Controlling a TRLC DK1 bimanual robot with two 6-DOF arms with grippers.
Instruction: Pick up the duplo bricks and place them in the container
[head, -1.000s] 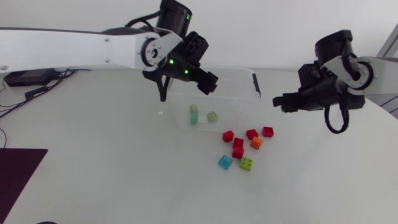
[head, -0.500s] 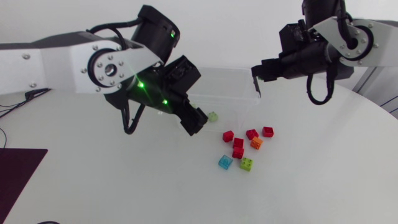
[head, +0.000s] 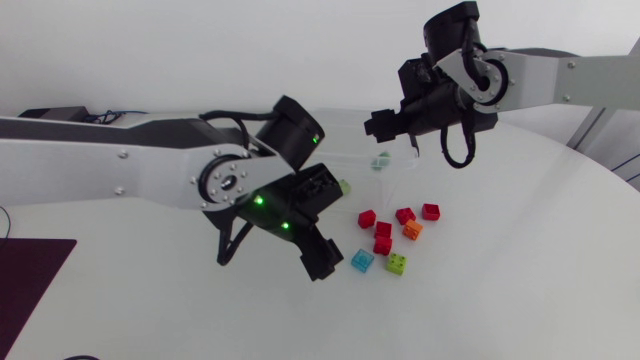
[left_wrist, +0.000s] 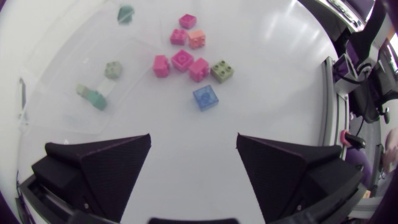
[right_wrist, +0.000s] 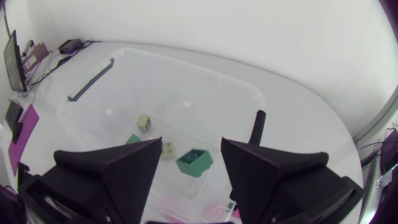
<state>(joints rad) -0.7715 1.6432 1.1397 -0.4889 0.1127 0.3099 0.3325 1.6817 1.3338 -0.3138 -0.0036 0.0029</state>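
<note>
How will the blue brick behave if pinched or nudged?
The blue brick looks like small rigid plastic, so probably light and stiff. Lying flat with squared sides, it would likely slide, not roll. Its glossy faces may slip.

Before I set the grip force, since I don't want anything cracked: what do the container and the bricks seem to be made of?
The bricks: probably hard moulded plastic, some opaque, some see-through, smooth with a slight sheen and round studs on top. The container: likely thin clear plastic with a glossy finish; the bricks inside it show through its walls.
</note>
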